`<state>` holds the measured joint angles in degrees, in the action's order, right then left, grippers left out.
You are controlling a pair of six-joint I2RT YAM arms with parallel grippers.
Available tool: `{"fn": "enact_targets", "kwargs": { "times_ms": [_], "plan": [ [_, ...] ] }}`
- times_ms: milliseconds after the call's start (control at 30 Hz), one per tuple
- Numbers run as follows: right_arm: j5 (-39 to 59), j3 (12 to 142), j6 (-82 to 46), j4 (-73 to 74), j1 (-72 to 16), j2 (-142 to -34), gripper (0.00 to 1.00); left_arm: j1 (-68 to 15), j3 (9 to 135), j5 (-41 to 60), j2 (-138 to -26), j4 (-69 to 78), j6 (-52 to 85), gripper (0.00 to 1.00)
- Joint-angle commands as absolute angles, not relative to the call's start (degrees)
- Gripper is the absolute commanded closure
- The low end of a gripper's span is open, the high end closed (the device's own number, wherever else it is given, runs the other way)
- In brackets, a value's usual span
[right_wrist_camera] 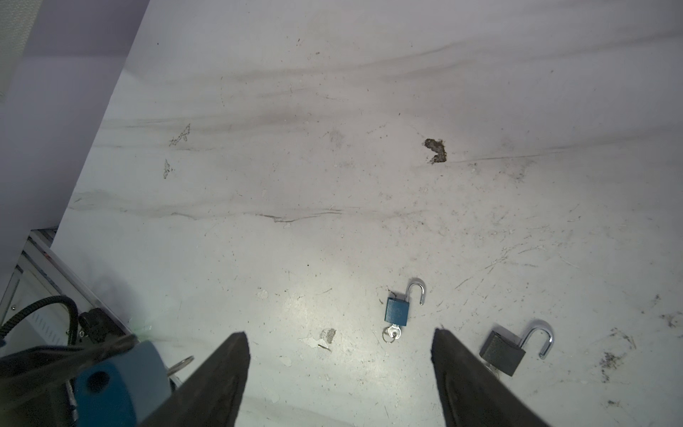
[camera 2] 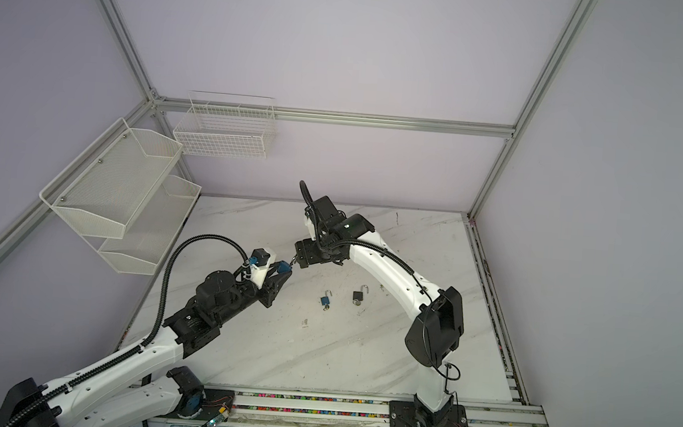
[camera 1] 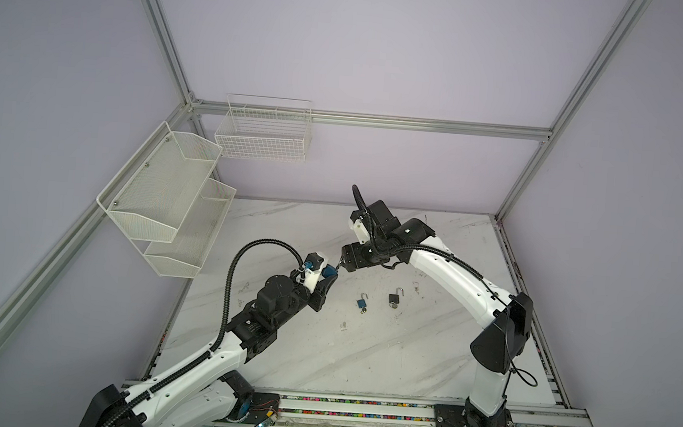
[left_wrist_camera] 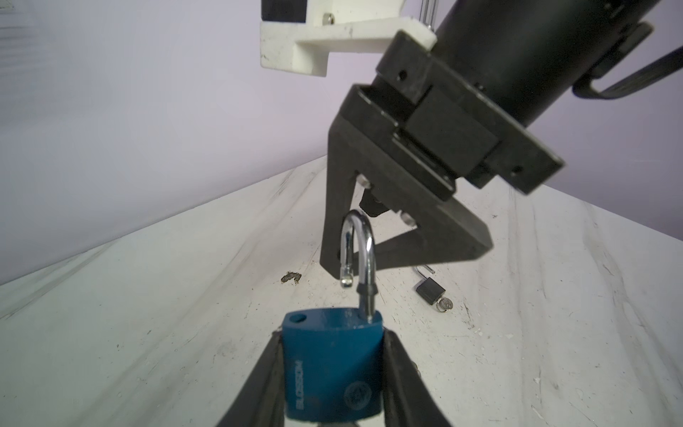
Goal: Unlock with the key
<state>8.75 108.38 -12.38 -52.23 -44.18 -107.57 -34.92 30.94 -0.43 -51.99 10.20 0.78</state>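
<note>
My left gripper (left_wrist_camera: 332, 334) is shut on a large blue padlock (left_wrist_camera: 332, 369), held above the table (camera 1: 362, 349) with its steel shackle (left_wrist_camera: 360, 251) swung open. Both top views show this padlock (camera 1: 330, 270) (camera 2: 284, 266) at the left gripper (camera 1: 328, 279). My right gripper (right_wrist_camera: 338, 332) is open and empty, and hangs just beyond the shackle (camera 1: 342, 263). One of its fingers (left_wrist_camera: 443, 240) shows behind the shackle. In the right wrist view a metal key ring (right_wrist_camera: 182, 363) peeks from behind the held padlock (right_wrist_camera: 111, 384). Whether its key sits in the lock is hidden.
A small blue padlock (right_wrist_camera: 397, 310) (camera 1: 362, 303) lies on the table with its shackle open and a key (right_wrist_camera: 393, 334) in it. A black padlock (right_wrist_camera: 502, 353) (camera 1: 394, 299) lies beside it, also open. White mesh shelves (camera 1: 166, 192) and a wire basket (camera 1: 262, 133) hang on the left walls.
</note>
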Motion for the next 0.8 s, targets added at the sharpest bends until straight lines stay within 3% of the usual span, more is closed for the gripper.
{"fn": "enact_targets", "kwargs": {
  "times_ms": [0,300,500,767],
  "plan": [
    [6.15,108.78,-11.07,-52.95,-42.76,-103.76,0.19,-34.89,29.09,0.23,-50.86,15.56,-0.61,1.00],
    [9.96,114.32,-10.21,-52.99,-42.62,-105.68,0.20,-34.87,29.95,2.55,-51.37,15.56,-1.05,1.00],
    [16.44,111.33,-10.21,-51.86,-42.63,-105.61,0.20,-34.87,30.43,2.44,-51.07,16.18,-1.15,1.00],
    [16.52,106.95,-9.60,-52.74,-42.62,-103.39,0.20,-34.87,30.00,1.86,-51.00,17.30,-0.93,1.00]
  ]
}}
